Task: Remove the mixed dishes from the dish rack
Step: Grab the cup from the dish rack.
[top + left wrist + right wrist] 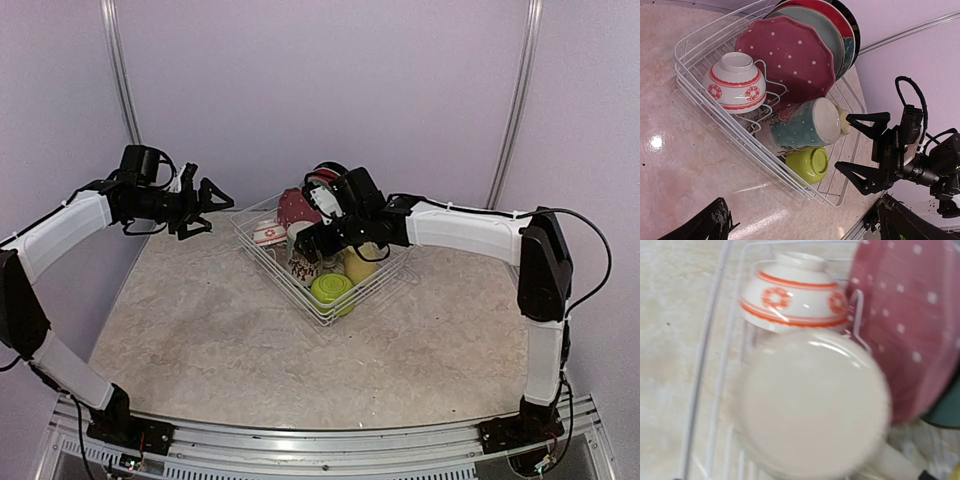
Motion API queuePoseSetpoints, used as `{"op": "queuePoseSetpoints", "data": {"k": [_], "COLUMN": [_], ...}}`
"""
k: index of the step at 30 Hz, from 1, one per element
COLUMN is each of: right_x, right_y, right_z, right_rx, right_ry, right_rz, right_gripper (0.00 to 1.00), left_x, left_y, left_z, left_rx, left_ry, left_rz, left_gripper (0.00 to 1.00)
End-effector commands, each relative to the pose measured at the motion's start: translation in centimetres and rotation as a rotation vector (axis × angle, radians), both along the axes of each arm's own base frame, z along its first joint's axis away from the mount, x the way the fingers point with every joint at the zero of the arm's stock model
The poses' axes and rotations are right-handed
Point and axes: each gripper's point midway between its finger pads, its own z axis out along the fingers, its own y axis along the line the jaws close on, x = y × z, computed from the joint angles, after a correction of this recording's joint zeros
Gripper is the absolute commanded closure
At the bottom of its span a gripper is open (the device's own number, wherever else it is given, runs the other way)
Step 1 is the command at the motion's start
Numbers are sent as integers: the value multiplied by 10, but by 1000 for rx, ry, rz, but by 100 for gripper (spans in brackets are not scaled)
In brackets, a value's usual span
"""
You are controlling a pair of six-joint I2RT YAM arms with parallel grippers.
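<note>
The right end effector (842,142) hung above the dish rack (270,263) with its two fingers spread apart and nothing between them, so we read it as released. Directly ahead of it, just off the fingertips, lay the patterned mug (802,125), tipped on its side among the prongs. Its round cream base was turned toward the end effector and filled most of the blurred right wrist view, so we judged that the mug's long axis ran nearly along the line of approach, mouth pointing away. Just left of that end effector's lower finger in the left wrist view sat the lime green bowl (809,164), and a pale yellow cup (844,121) showed close by the upper finger. Beyond the mug stood the small red-white bowl (735,82), upside down, and the pink-dotted plate (790,55) with the other plates on edge behind it. The left end effector (212,210) hovered above the worktop (200,330), outside the rack and well apart from the mug, its fingers also spread and empty. We judged the right arm far the nearer. Closing on the mug would call for the fingers to straddle its body across the axis, not to press on the base.
</note>
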Motion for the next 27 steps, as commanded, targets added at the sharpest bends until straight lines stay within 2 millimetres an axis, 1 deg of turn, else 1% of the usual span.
{"op": "queuePoseSetpoints", "data": {"k": [1,4,8,13,16,19,22,24,26,27], "right_x": [10,23,32,40,48,53,54,53,52,51], "right_y": [20,20,26,36,38,39,38,36,33,34], "right_z": [6,-2,-15,-23,-34,-42,-44,-40,-31,-24], "right_rx": [44,28,26,29,16,4,5,10,26,41], "right_ry": [-33,-32,-16,-23,-25,-21,-16,-17,-27,-35], "right_rz": [-28,-87,-110,-116,-139,-158,-169,-181,-185,-184], "right_gripper": [0,0,0,3,10,13,21,27,37,42], "left_x": [0,-1,-2,-3,-2,-2,-2,-2,-2,-2], "left_y": [-6,-7,-6,-5,-5,-4,-3,-3,-3,-3], "left_z": [9,10,11,14,14,13,13,13,13,13], "left_rx": [-5,-5,2,4,9,13,18,17,17,17], "left_ry": [-13,-16,-21,-30,-31,-32,-34,-32,-31,-31], "left_rz": [-26,-28,-25,-24,-22,-20,-16,-17,-16,-16], "left_gripper": [1,1,1,1,1,1,1,1,1,1]}}
